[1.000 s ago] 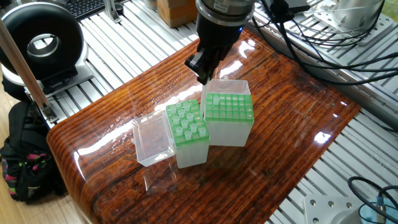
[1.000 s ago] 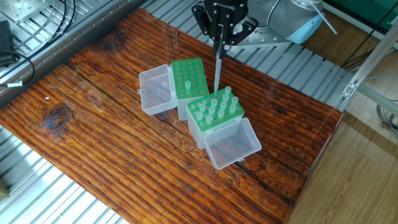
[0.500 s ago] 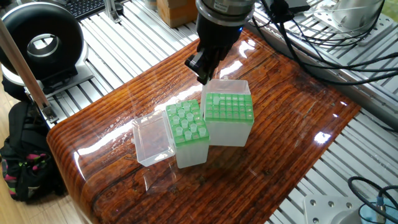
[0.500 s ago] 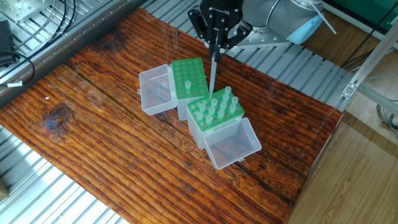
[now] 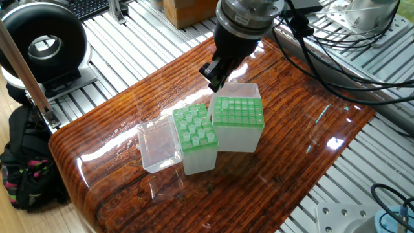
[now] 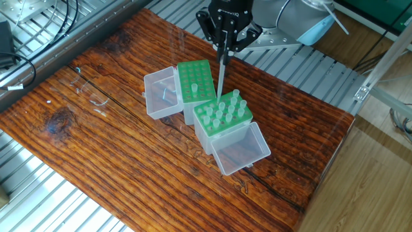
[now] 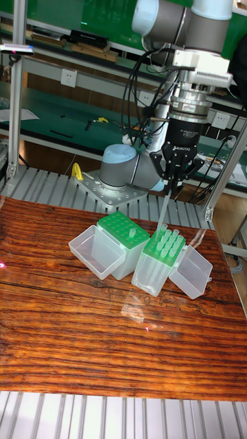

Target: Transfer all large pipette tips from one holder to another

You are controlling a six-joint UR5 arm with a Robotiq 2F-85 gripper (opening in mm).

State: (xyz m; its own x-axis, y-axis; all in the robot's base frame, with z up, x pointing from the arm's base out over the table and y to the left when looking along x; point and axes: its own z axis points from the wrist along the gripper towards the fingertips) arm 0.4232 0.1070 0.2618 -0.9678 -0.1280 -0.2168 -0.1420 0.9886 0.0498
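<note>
My gripper is shut on one large pipette tip, which hangs straight down. Its lower end hovers at the far edge of the green rack that holds several upright large pipette tips, close to the gap between the two racks. The other green rack is mostly bare holes, with one tip standing in it. In one fixed view the gripper sits behind that rack and the held tip is hard to make out.
Each rack has a clear hinged lid lying open beside it. Both stand on a glossy wooden table. A black ring-shaped device and cables lie off the table; a second arm's base is behind.
The gripper with its tip has shifted slightly sideways from the tip-filled rack toward the other rack. The wrist has turned a little. The racks have not moved.
</note>
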